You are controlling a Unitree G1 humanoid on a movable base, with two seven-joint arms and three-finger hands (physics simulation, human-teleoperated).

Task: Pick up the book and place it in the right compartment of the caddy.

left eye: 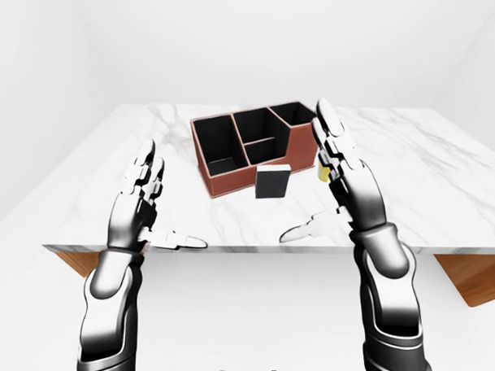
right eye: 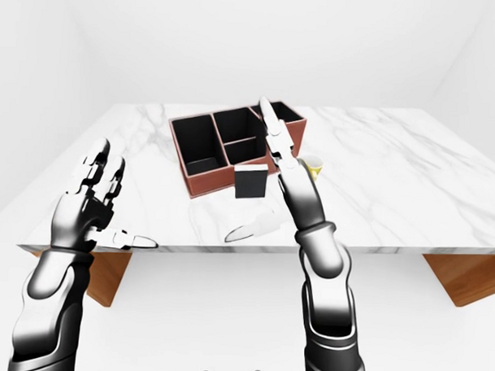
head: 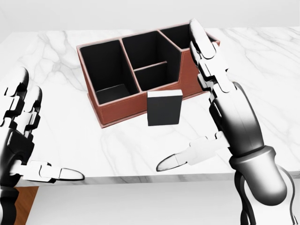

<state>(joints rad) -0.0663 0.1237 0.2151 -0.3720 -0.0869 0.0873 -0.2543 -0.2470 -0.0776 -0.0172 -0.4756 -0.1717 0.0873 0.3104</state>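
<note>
White marble table (left eye: pixel 411 171) — pale room

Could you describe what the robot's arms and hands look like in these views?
Both arms are glossy silver-grey metal with rounded segments and dark bands at the wrists. The left hand and right hand each carry three jointed fingers with paler tips. No cables or markings show.

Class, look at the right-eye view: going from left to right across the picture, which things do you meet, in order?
Left hand → caddy → book → right hand → yellow mug, partly hidden behind the right hand.
</note>
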